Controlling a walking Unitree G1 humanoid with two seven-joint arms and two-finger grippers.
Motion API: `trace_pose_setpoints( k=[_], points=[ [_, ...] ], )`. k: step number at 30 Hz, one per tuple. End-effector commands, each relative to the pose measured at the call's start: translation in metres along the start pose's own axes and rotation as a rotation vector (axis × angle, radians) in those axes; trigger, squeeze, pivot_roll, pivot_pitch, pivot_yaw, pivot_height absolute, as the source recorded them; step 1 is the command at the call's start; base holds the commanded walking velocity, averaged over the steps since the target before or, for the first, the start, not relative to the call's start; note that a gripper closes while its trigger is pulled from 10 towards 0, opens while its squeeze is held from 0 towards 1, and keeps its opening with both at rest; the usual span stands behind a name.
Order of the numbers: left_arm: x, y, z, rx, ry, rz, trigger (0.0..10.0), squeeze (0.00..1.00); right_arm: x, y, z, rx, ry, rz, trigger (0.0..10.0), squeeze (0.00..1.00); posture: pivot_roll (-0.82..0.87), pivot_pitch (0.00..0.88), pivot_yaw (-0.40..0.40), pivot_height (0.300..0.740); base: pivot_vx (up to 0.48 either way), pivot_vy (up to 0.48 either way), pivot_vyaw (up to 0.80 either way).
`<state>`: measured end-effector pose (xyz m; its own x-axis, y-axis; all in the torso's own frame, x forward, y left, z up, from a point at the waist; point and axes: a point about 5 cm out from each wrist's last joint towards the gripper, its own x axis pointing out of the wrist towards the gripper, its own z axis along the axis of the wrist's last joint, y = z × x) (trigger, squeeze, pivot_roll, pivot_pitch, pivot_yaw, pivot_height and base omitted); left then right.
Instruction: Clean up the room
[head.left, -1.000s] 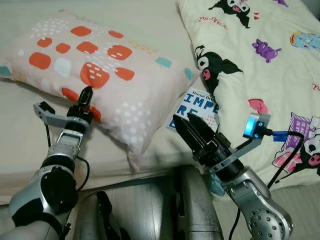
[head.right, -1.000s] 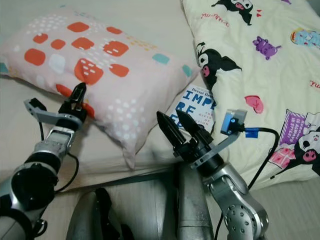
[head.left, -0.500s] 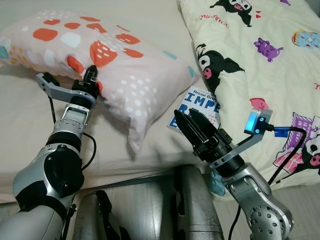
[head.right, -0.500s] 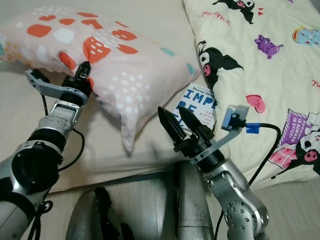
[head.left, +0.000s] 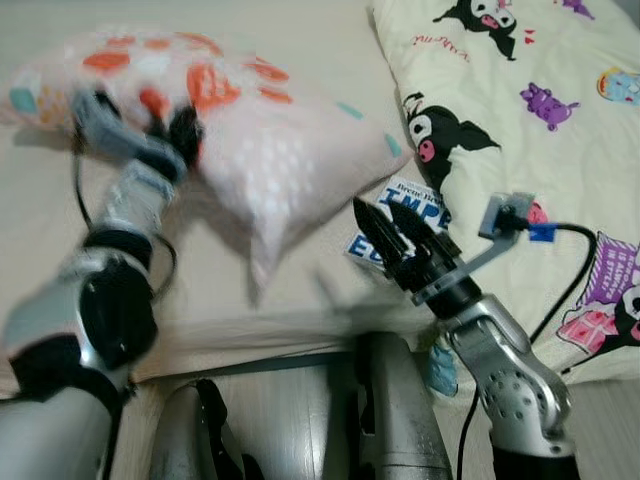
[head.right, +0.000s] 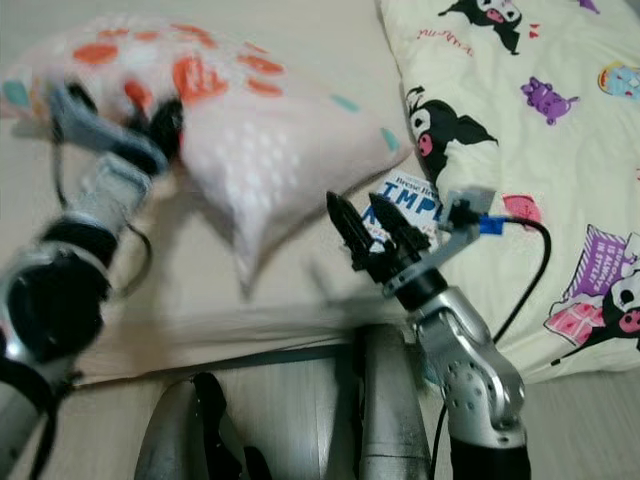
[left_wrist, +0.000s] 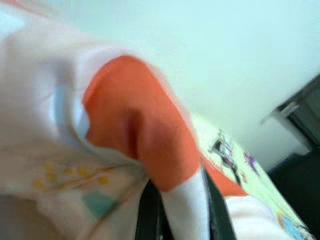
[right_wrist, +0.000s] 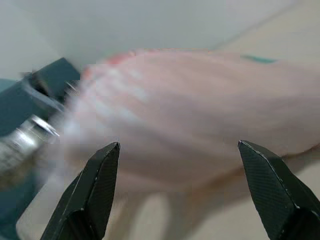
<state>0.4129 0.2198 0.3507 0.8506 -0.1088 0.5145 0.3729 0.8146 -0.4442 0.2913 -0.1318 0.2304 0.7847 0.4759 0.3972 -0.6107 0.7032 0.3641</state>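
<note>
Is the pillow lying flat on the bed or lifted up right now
Lifted at one end. The left gripper pinches the pillow fabric, raising that side; its far corner still rests by the book.

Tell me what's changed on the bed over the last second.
The left gripper, shut on the pillow, has lifted its near edge up and away from the robot. The right gripper, open, moved forward over the book. Book and blanket stayed put.
</note>
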Motion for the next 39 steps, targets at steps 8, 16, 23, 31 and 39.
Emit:
trace_pose_setpoints(
  k=[8, 16, 23, 31, 39],
  points=[
    [0.020, -0.040, 0.089, 0.356, -0.205, -0.154, 0.0, 0.00, 0.011, -0.008, 0.004, -0.036, -0.023, 0.005, 10.0, 0.00, -0.30, 0.135, 0.077, 0.504, 0.000, 0.000, 0.00],
    [0.004, -0.014, 0.048, 0.911, 0.150, -0.245, 0.0, 0.00, 0.018, -0.007, -0.028, -0.105, 0.113, 0.003, 10.0, 0.00, -0.27, 0.104, 0.061, 0.504, 0.000, 0.000, 0.00],
    [-0.032, 0.022, 0.001, 1.147, 0.458, -0.423, 0.0, 0.00, 0.022, -0.010, -0.039, -0.125, 0.163, -0.007, 10.0, 0.00, -0.25, 0.098, 0.047, 0.504, 0.000, 0.000, 0.00],
    [-0.071, 0.055, -0.037, 1.068, 0.550, -0.389, 0.0, 0.00, 0.026, -0.019, -0.044, -0.075, 0.164, -0.036, 10.0, 0.00, -0.21, 0.095, 0.029, 0.524, 0.000, 0.000, 0.00],
    [-0.088, 0.041, -0.086, 0.582, 0.340, -0.258, 0.0, 0.00, 0.030, -0.019, -0.048, -0.049, 0.166, -0.028, 10.0, 0.00, -0.21, 0.074, 0.002, 0.548, 0.000, 0.000, 0.00]
  ],
)
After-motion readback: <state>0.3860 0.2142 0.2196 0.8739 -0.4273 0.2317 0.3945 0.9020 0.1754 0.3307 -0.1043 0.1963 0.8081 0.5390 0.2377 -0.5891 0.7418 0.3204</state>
